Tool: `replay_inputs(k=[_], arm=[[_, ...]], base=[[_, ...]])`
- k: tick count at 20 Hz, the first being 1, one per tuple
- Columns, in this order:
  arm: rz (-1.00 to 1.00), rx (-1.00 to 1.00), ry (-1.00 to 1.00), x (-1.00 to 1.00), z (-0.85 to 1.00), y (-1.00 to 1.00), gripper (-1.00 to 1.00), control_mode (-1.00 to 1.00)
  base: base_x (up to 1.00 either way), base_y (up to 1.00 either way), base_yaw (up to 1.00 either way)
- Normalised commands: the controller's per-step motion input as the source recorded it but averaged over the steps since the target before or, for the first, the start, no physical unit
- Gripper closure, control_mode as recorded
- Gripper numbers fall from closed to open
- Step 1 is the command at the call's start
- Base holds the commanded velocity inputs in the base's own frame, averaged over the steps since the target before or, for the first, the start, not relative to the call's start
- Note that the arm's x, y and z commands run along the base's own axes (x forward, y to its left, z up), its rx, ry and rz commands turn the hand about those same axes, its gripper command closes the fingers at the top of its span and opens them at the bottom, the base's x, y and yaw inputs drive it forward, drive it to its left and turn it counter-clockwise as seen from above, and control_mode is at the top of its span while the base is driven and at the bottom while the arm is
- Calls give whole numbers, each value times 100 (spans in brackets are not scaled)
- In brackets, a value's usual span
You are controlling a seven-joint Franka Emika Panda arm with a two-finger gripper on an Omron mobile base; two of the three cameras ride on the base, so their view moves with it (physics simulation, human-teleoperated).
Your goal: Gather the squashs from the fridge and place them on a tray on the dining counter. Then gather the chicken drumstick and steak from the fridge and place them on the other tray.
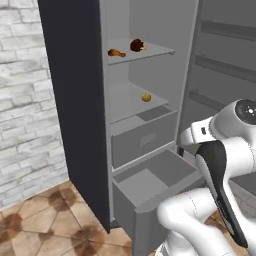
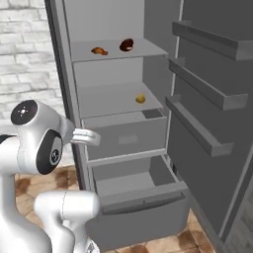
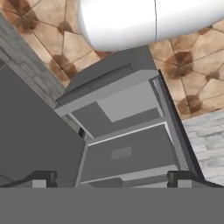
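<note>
The dark grey fridge stands open. On its top shelf lie the orange-brown chicken drumstick and, just to its right, the dark steak. One small yellow squash sits on the shelf below. My gripper is open with nothing between its fingers. It hangs in front of the fridge's lower part and looks at the drawers, well below the shelves with the food. The trays and the dining counter are out of view.
The bottom drawer is pulled out toward me; the drawer above it is shut. The open fridge door with its shelves stands on the right. A white brick wall and tiled floor lie left.
</note>
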Motion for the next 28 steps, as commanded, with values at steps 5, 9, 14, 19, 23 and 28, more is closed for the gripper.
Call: replay_inputs(k=[5, 9, 14, 19, 23, 28], arm=[[0, 0, 0, 0, 0, 0, -100, 100], [0, 0, 0, 0, 0, 0, -100, 100], [0, 0, 0, 0, 0, 0, -100, 100], [0, 0, 0, 0, 0, 0, -100, 100], [0, 0, 0, 0, 0, 0, -100, 100], [0, 0, 0, 0, 0, 0, -100, 100]], base=[[39, -15, 11], [40, -38, 8], [67, -35, 6], [64, -21, 9], [52, -17, 8], [47, -17, 9]])
